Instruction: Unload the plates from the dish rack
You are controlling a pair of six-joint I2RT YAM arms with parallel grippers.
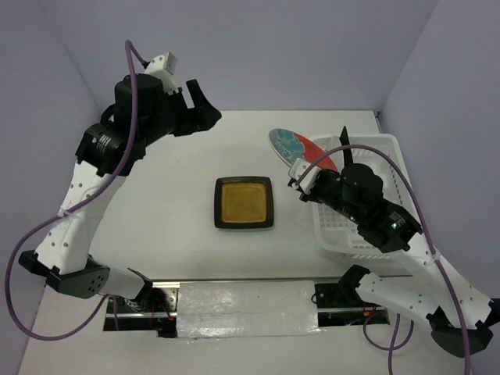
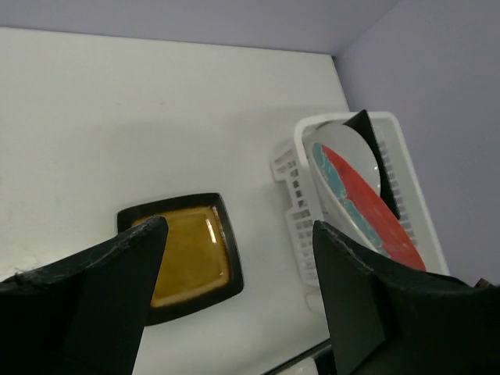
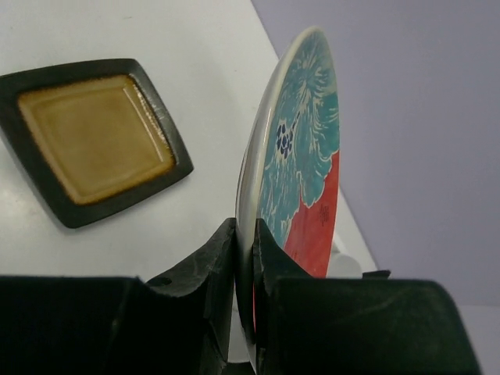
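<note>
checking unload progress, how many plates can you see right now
3. An amber square plate lies flat on the table; a round floral plate is pinched on edge in the right fingers; a dark square plate stands in the dish rack. Others may be hidden.

Bright, even, diffuse overhead light leaves the white table [image 1: 156, 226] nearly washed out, with only faint, soft-edged shadows. Ahead of the left gripper [image 2: 238, 226], a thin glare streak crosses the amber plate [image 2: 187, 258]. Both wrist views show their own fingers dark and blurred. The round plate [image 3: 301, 156] loses focus close to the right gripper [image 3: 244, 234].
</note>
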